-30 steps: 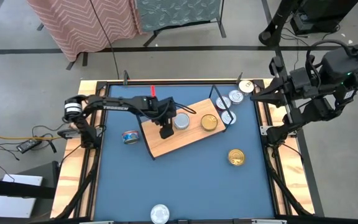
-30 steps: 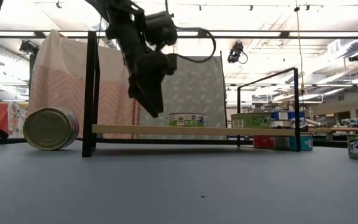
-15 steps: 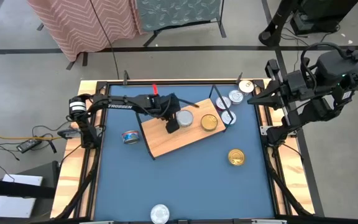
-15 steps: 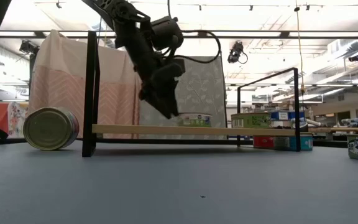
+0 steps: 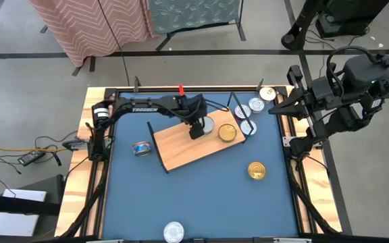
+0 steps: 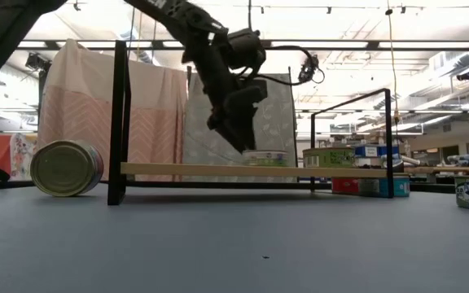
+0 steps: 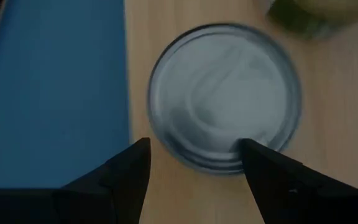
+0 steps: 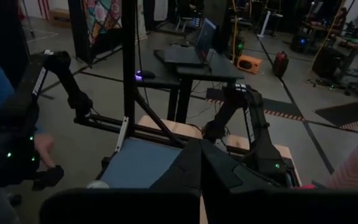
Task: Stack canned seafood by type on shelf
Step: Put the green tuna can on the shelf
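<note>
Two tins sit on the shelf [image 5: 191,143], a rectangular light-wood board with thin black wire end frames that lies skewed on the counter [image 5: 201,202], its long axis running from the near left up toward the far right. The silver-lidded tin [image 5: 206,125] stands flat, lid up, near the board's far edge; the gold-lidded tin [image 5: 227,132] stands just beside it toward the right end frame. The left gripper [image 5: 196,131] hangs at the silver tin's left edge, jaws spread wide, both fingertips at the lower edge of the round lid in the left wrist view [image 7: 224,104], and I cannot tell whether they touch it. The right gripper [image 5: 273,110] waits above the counter's right rim, jaws closed on nothing.

Off the shelf, a tin on its side [image 5: 140,148] with a blue label rests left of the board, its gold end facing the low camera [image 6: 65,168]. Another gold tin [image 5: 256,170] lies flat to the right, a silver one [image 5: 173,231] at the near edge, and four more [image 5: 256,104] cluster at the far right corner.

The counter is matte blue with a pale wooden rim. Behind it hang a pink chevron cloth [image 5: 93,23] and a grey patterned panel [image 5: 194,13].
</note>
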